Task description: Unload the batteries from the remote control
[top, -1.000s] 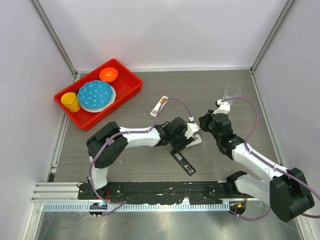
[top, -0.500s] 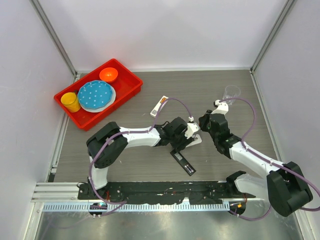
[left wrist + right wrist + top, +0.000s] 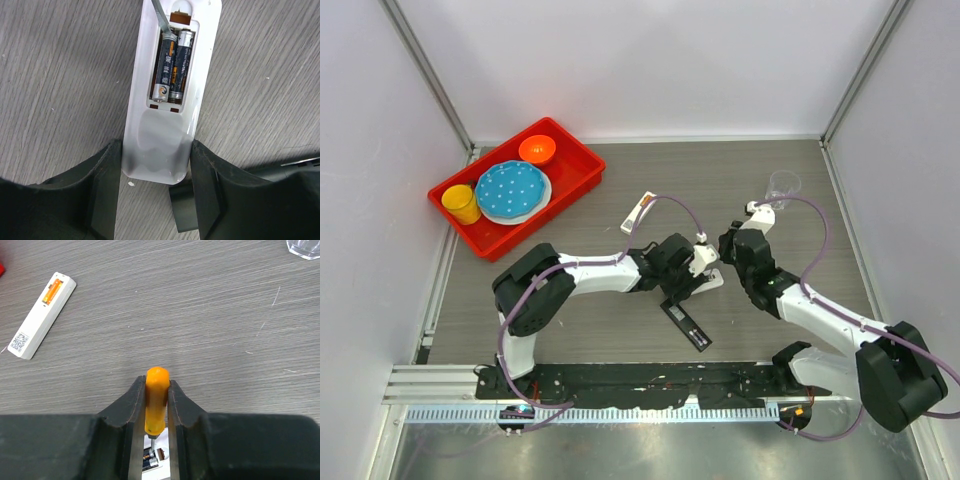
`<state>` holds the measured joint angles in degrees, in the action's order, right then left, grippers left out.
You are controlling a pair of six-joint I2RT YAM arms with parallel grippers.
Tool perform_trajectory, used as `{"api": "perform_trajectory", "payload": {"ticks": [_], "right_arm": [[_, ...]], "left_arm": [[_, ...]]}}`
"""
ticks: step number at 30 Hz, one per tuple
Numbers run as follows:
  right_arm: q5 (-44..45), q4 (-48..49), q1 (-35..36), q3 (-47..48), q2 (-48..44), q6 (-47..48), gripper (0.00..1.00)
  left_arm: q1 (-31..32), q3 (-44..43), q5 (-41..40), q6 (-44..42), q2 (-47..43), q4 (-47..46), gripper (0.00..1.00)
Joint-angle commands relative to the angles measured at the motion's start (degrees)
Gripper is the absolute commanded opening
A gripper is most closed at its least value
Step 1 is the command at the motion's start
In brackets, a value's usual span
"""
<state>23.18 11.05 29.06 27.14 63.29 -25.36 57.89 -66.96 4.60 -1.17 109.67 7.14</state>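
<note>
The white remote control [image 3: 160, 145] lies back-up on the table with its battery bay uncovered, and my left gripper [image 3: 156, 155] is shut on its near end, one finger on each side. Two dark batteries [image 3: 172, 65] with orange print sit side by side in the bay. My right gripper [image 3: 157, 382] is shut on an orange-handled screwdriver [image 3: 157, 400]. Its metal shaft [image 3: 161, 17] reaches down onto the end of the left battery. From above, the remote control [image 3: 708, 282] lies between my left gripper [image 3: 695, 270] and my right gripper [image 3: 730, 245].
A second white remote [image 3: 640, 212] lies farther back, orange showing in its bay [image 3: 52, 290]. A long black flat piece [image 3: 687, 323] lies just beside the held remote. A clear cup [image 3: 782, 185] stands back right. A red tray [image 3: 582, 165] with dishes sits back left.
My right arm has hardly moved, still holding the screwdriver. The left arm and the remote have not moved.
</note>
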Motion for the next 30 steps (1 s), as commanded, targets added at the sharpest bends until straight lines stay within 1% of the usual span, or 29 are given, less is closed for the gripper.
{"api": "perform_trajectory", "payload": {"ticks": [1,9,14,19,21,26,30], "right_arm": [[3.8,-1.8,2.6,1.8,-0.4,3.7,0.01],[6.7,-2.2,6.0,1.7,0.9,4.5,0.01],[8.5,-2.9,7.2,1.8,-1.6,5.0,0.01],[7.9,-4.0,7.3,1.6,-3.0,4.4,0.01],[7.6,-4.3,7.3,1.3,-3.4,4.1,0.01],[8.0,-4.1,7.3,0.9,-3.8,3.7,0.01],[9.2,-2.4,7.3,0.6,-1.5,3.6,0.01]], "left_arm": [[0.6,-0.6,2.5,0.8,0.2,2.2,0.28],[0.6,-0.5,2.5,0.9,0.2,2.2,0.28],[0.6,-0.5,2.5,0.8,0.0,2.2,0.28],[0.6,-0.5,2.4,0.8,0.0,2.1,0.21],[0.6,-0.5,2.4,0.8,0.0,2.1,0.17],[0.6,-0.3,2.4,0.8,-0.1,2.0,0.15],[0.6,-0.3,2.6,0.9,-0.2,2.1,0.15]]}}
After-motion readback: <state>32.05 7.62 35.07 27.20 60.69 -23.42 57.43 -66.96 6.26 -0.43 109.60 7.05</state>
